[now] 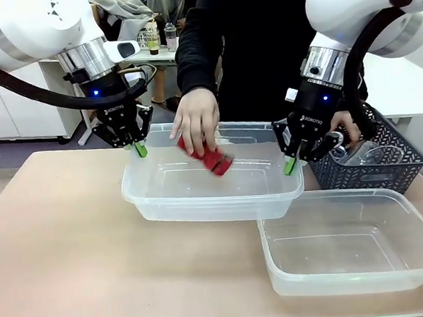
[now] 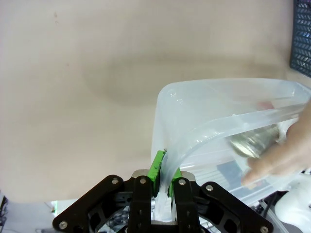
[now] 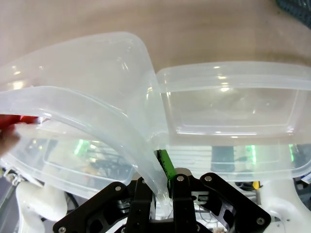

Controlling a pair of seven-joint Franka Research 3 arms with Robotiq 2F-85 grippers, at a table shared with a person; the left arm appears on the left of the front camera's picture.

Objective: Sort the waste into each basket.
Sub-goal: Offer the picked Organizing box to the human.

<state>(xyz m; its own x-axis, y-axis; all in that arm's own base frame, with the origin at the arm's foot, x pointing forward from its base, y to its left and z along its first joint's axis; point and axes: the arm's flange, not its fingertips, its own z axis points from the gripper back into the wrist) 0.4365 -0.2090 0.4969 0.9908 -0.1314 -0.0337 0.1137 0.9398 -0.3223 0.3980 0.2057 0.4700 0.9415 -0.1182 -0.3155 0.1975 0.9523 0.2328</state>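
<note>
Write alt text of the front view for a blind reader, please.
The left gripper and right gripper clamp opposite ends of a clear tub while a person's hand holds a red can at its opening. A dark basket stands nearby.

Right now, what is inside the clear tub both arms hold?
A red can, gripped by the person's hand, which covers its top. Nothing else visible inside the tub.

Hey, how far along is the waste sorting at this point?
Done: see-through plastic pieces already sit in the dark basket. In hand: the left gripper and right gripper are each shut on the rim of the large clear tub while a person's hand holds a red can inside it. Left: the can isn't released yet, and the nearer clear tub holds nothing so far.
</note>
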